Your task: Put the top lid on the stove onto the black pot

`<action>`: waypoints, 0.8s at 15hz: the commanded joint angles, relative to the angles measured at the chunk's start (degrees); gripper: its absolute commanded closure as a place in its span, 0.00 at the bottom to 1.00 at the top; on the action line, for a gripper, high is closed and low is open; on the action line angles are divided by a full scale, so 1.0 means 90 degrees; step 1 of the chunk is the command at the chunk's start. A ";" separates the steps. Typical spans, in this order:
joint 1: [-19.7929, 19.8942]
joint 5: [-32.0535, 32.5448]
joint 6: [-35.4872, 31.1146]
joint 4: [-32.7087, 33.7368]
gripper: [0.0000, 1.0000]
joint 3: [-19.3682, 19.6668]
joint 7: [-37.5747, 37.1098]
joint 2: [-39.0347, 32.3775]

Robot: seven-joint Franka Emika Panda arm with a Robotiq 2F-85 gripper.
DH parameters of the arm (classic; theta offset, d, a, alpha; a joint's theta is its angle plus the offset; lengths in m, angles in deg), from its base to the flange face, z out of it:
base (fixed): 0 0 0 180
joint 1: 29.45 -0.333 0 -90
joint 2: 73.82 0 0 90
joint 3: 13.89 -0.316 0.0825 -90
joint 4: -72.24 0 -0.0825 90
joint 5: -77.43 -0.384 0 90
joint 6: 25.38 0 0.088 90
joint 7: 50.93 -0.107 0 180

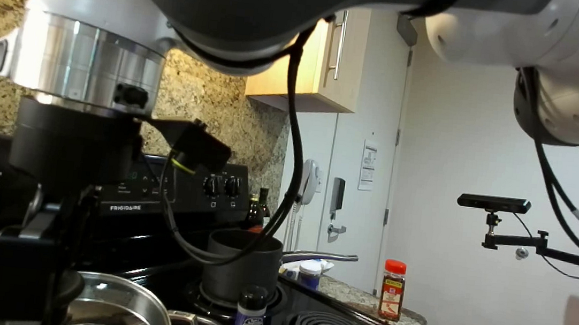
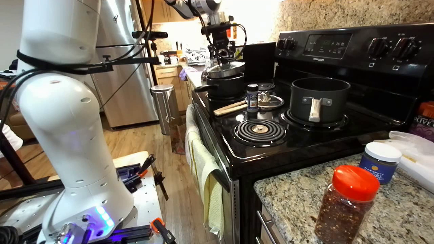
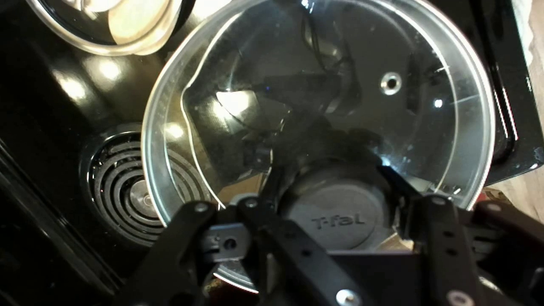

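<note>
A glass lid with a steel rim (image 2: pixel 225 70) and a black T-fal knob is in my gripper (image 3: pixel 332 182). The fingers flank the knob closely and appear shut on it. The lid's glass fills the middle of the wrist view (image 3: pixel 293 46). In an exterior view it is over a lower dark pot (image 2: pixel 228 86) with a black handle, slightly tilted; I cannot tell whether they touch. The tall black pot (image 2: pixel 320 100) stands uncovered on a rear burner of the stove (image 2: pixel 295 146); it also shows in an exterior view (image 1: pixel 240 273). It is out of the wrist view.
A second glass lid (image 2: pixel 276 103), wooden utensils (image 2: pixel 228 109) and an upright seasoning bottle (image 2: pixel 252 99) are between the pots. The second lid also shows in the wrist view (image 3: pixel 80 42). A red-capped jar (image 2: pixel 347 206) and a blue jar (image 2: pixel 379 164) stand on the counter.
</note>
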 commanded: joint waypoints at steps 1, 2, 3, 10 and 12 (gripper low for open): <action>0.0099 -0.0111 0.0232 0.0125 0.68 -0.0055 0.0161 -0.0006; 0.0107 -0.0121 0.0255 0.0128 0.68 -0.0052 0.0154 -0.0022; 0.0116 -0.0136 0.0303 0.0136 0.68 -0.0054 0.0161 -0.0040; 0.0160 -0.0255 0.0336 0.0243 0.68 -0.0096 0.0302 -0.0191; 0.0169 -0.0324 0.0289 0.0283 0.68 -0.0134 0.0425 -0.0230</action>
